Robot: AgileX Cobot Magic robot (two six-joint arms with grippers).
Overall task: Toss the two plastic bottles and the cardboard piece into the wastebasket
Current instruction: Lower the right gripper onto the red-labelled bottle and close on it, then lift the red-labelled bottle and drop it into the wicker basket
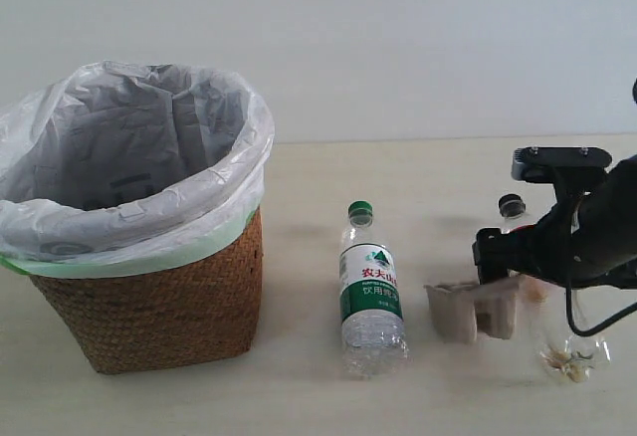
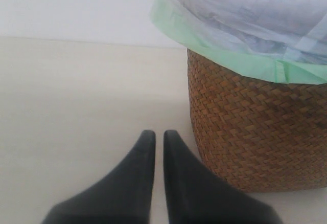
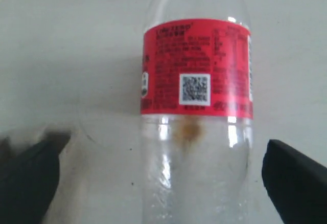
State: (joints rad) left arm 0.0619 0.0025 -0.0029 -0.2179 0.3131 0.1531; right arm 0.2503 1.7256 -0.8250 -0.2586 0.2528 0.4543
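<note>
The wastebasket point(image 1: 149, 307), woven wicker with a white bag, stands at the left. A green-capped bottle point(image 1: 370, 292) lies on the table in the middle. Right of it sits the beige cardboard piece point(image 1: 476, 309). The black-capped bottle point(image 1: 567, 348) with the red label point(image 3: 196, 68) lies at the right, mostly hidden under my right arm. My right gripper point(image 3: 161, 183) is open over it, one finger point(image 3: 294, 183) on each side of its clear body, apart from it. My left gripper point(image 2: 159, 137) is shut and empty, raised beside the wastebasket point(image 2: 255, 132). It is outside the exterior view.
The pale table point(image 1: 299, 187) runs back to a white wall. The bag's green edge point(image 2: 230, 63) overhangs the wicker above my left gripper. The cardboard piece lies close against my right gripper point(image 1: 518, 257).
</note>
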